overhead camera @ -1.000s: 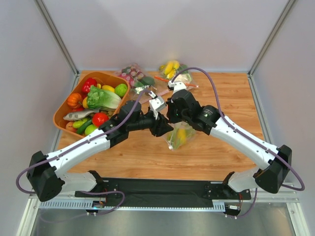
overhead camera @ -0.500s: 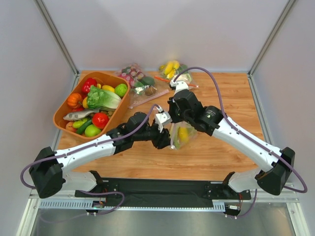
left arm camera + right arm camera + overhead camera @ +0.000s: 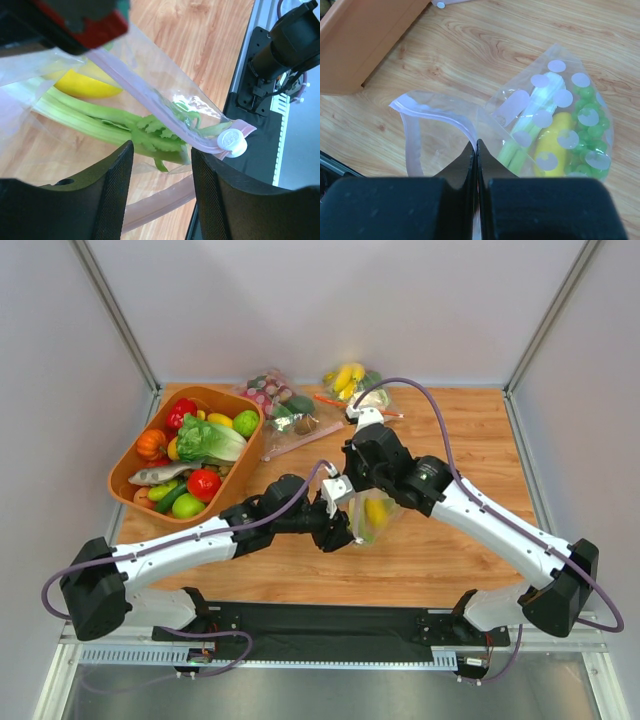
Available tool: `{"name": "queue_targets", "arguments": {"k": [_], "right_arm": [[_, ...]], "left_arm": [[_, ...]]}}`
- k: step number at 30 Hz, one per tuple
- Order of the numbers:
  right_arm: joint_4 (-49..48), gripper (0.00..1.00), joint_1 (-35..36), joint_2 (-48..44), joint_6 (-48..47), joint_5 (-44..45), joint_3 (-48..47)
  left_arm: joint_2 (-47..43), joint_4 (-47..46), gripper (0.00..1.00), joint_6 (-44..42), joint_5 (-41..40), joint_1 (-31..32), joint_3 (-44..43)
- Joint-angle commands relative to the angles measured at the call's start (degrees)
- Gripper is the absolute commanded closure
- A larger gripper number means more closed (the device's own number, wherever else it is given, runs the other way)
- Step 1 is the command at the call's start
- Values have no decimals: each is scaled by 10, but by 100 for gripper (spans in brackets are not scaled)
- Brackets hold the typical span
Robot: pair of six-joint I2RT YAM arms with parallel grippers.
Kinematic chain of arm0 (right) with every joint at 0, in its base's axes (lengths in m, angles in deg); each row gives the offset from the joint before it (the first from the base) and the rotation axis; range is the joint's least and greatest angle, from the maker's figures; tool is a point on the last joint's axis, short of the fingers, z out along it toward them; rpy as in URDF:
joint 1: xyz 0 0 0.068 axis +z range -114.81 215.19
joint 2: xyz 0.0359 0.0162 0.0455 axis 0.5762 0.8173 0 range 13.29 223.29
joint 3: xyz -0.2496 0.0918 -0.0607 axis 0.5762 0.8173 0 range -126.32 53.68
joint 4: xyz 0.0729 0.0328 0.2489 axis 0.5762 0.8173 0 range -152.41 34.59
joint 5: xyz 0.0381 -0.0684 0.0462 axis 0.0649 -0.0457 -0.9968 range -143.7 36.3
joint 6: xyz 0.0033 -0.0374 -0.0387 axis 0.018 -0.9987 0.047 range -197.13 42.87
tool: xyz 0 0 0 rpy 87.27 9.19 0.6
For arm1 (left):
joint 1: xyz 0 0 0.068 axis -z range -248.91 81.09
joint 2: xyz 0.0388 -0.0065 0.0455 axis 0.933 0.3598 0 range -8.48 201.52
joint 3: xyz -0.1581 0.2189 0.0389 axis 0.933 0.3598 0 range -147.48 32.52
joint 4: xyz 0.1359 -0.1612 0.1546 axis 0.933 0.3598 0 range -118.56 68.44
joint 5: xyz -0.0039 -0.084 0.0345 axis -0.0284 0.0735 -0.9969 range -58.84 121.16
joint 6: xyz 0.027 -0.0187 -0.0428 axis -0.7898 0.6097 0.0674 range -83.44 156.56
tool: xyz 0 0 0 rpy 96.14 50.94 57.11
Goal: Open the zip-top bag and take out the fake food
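Bag status: zip-top bag point(image 3: 365, 512) hangs over mid-counter point(image 3: 420, 565), lip pinched in the pressed-together right hand point(image 3: 476, 147); the spread left hand point(image 3: 161, 155) has dropped to its gaping mouth, so I'd say celery stalk point(image 3: 100, 122), lemon point(image 3: 85, 86) and green grapes point(image 3: 590, 125) are next out.

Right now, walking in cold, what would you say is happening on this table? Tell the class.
The right gripper is shut on the rim of the large clear dotted zip-top bag with a pink zip strip. The left gripper, jaws open, sits close against the bag's zip edge. The pale-green leafy stalk, yellow lemon-like piece and green grapes are all inside the bag.
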Motion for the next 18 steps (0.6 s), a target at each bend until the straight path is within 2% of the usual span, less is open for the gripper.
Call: {"name": "queue_targets", "arguments": {"k": [1, 4, 14, 18], "right_arm": [[-25, 100, 1, -6, 10, 7, -3], [-26, 100, 1, -5, 10, 3, -3], [-27, 100, 1, -9, 5, 4, -5], [-26, 100, 1, -5, 4, 3, -7]], "left_arm": [[14, 18, 42, -12, 7, 19, -21], [28, 34, 36, -23, -25, 38, -33], [68, 61, 35, -55, -76, 72, -70], [48, 33, 35, -56, -72, 81, -48]]}}
